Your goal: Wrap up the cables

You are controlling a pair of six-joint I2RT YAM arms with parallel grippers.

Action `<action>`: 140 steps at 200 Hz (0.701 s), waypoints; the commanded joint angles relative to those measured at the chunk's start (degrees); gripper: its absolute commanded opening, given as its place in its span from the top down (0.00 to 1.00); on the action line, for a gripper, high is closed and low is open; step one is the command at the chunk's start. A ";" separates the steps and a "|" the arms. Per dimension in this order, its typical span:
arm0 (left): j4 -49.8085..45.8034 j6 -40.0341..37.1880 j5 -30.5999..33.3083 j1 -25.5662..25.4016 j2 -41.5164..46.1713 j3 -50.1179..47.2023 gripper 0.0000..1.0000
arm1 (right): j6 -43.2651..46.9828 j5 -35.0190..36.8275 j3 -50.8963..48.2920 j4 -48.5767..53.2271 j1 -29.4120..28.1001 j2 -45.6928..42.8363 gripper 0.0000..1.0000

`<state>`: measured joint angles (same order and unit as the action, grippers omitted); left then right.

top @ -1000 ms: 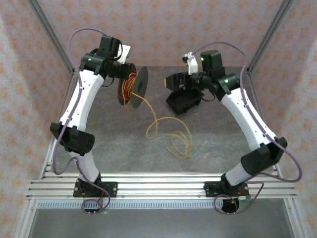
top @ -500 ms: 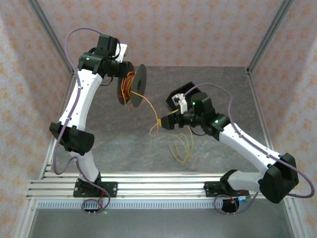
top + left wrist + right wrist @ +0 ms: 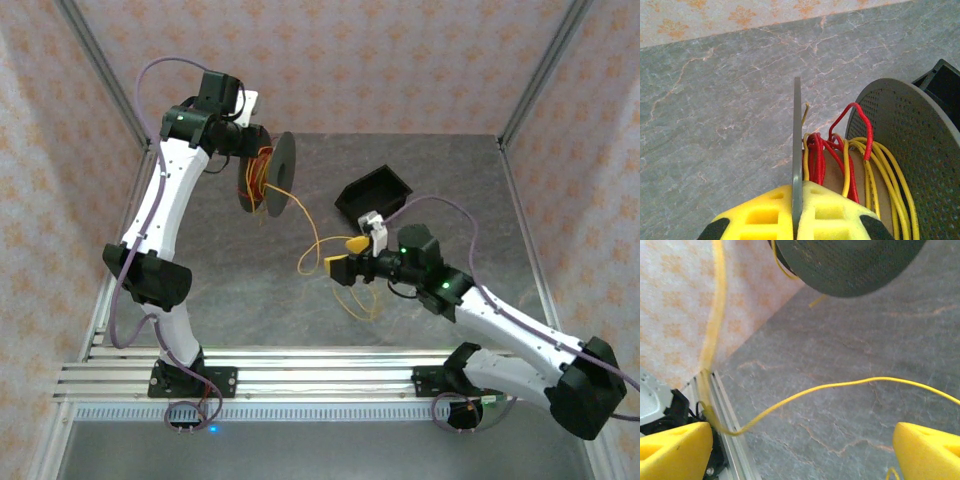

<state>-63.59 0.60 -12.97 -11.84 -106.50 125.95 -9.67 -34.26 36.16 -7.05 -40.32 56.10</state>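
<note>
A grey spool hangs tilted above the table's back left, with my left gripper shut on it. In the left wrist view the yellow fingers pinch its thin flange; red and yellow cables are wound on the core beside a perforated flange. One yellow cable runs from the spool down to loose loops on the table. My right gripper hovers well above those loops, open. In its wrist view the cable crosses the wide gap between the fingertips, touching neither pad.
A black bin sits on the grey marble table behind the right gripper. Aluminium rails run along the near edge, and frame posts stand at the back corners. The spool shows dark at the top of the right wrist view.
The right arm swung from the back by the black bin forward and left, down toward the loose yellow loops. The left arm and spool stayed put.
</note>
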 commanded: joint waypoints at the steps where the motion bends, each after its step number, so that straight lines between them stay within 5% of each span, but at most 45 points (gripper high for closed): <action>1: 3.59 1.22 0.54 0.33 1.42 0.88 1.00 | -0.76 -2.23 -1.42 -5.33 0.06 -2.14 0.07; 82: 4.90 1.49 0.23 0.34 3.14 -1.96 1.00 | -2.26 -2.36 -2.67 -7.48 -0.27 -4.77 0.05; 140: 5.31 2.02 0.27 0.40 3.47 -2.45 1.00 | -2.81 -2.29 -0.91 -11.27 -2.28 0.96 0.05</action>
<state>-62.46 1.06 -12.99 -11.84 -106.41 123.24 -11.57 -35.99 34.17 -13.63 -41.54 54.46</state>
